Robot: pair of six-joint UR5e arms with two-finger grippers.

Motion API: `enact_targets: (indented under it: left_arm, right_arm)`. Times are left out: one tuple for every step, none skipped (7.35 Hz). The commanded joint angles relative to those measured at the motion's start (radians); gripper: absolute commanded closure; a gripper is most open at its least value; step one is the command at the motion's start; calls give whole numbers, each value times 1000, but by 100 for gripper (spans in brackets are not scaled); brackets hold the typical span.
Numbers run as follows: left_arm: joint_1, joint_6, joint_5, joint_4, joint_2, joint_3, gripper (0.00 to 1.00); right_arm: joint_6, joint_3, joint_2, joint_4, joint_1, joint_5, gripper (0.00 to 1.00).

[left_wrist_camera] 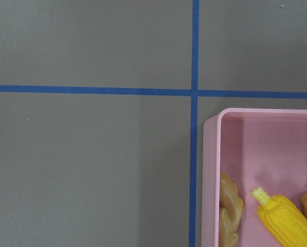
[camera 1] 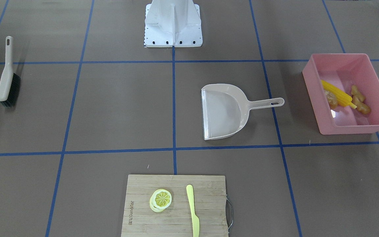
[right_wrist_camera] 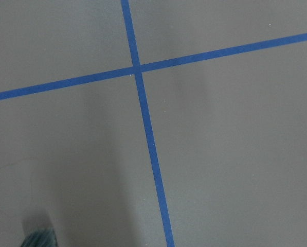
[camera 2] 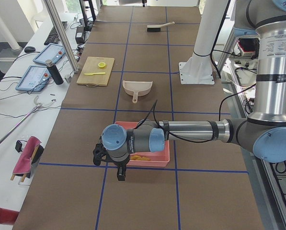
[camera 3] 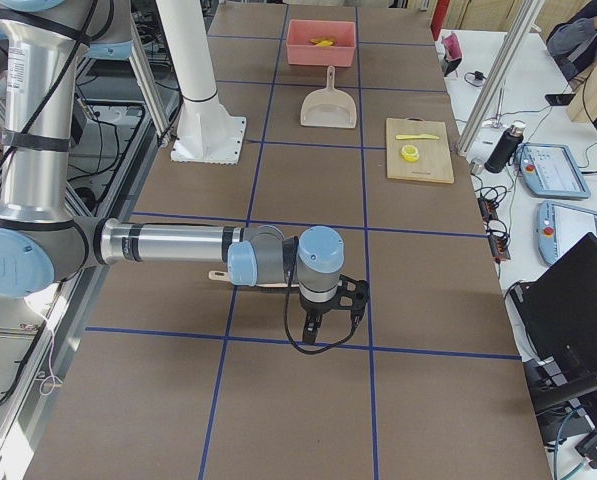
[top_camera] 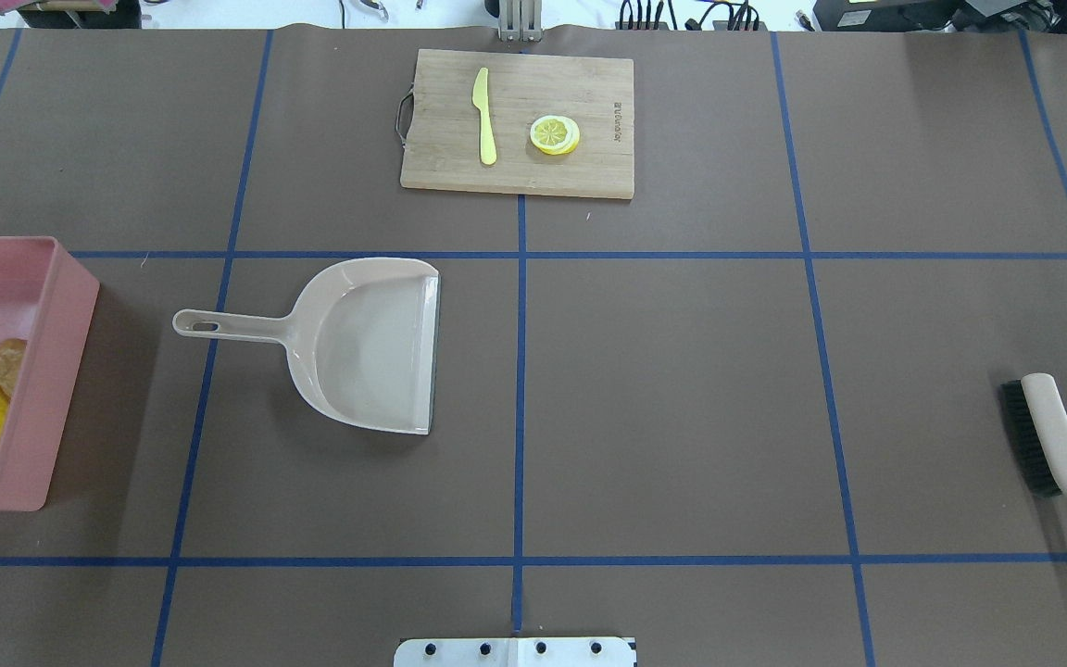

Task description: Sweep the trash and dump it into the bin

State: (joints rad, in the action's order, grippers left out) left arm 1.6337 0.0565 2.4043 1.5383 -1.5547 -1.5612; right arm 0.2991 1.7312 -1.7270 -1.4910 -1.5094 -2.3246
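Overhead and side views show a brown table [camera 1: 110,108] marked with blue tape lines. All three pieces of toy trash lie inside the pink bin [camera 1: 354,129] at the robot's left end of the table: a yellow corn cob [camera 1: 337,93], a glossy brown lump [camera 1: 331,99] touching it, and a tan ginger root [camera 1: 360,100] just beside them. An empty beige dustpan [camera 1: 224,112] lies flat near the bin, its handle pointing toward it. A brush [camera 1: 7,77] lies at the far opposite end. A wooden cutting board [camera 1: 140,197] carries a lemon slice [camera 1: 161,199] and a yellow knife [camera 1: 192,210].

The left hand [camera 2: 120,176] hangs above the table just beyond the bin's outer end. The right hand [camera 3: 312,332] hangs near the brush. Both appear only in side views, so I cannot tell whether either is wide or narrow; both are holding nothing.

The task looks finished. The likely risks are these: the left arm, swinging low over the bin, could clip its wall and slide or tip it, spilling the trash. The right arm could nudge the brush off the table's end.
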Motion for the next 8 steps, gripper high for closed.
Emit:
enact_targets:
  left_arm:
    - [-2,-19,-4,-3,-11,4,2]
    - [-9,-140,-4,-6,-31,-15,2]
    - [-12,-182,-5,-6,-33,-26,2]
    - [-12,-182,-5,-7,-25,-26,2]
    - [-12,-182,-5,-7,-22,-25,2]
    - [-12,-182,-5,-7,-13,-25,2]
    - [-12,-182,-5,-6,-13,-25,2]
    - [-12,-182,-5,-6,-13,-25,2]
  right_arm:
    - [0,-1,0,0,0,1,0]
    - [0,-1,0,0,0,1,0]
    - [0,-1,0,0,0,1,0]
    - [0,-1,0,0,0,1,0]
    - [0,-1,0,0,0,2,0]
    - [0,-2,0,0,0,2,0]
    - [0,-5,1,2,0,5,0]
    - [0,-7,1,2,1,5,0]
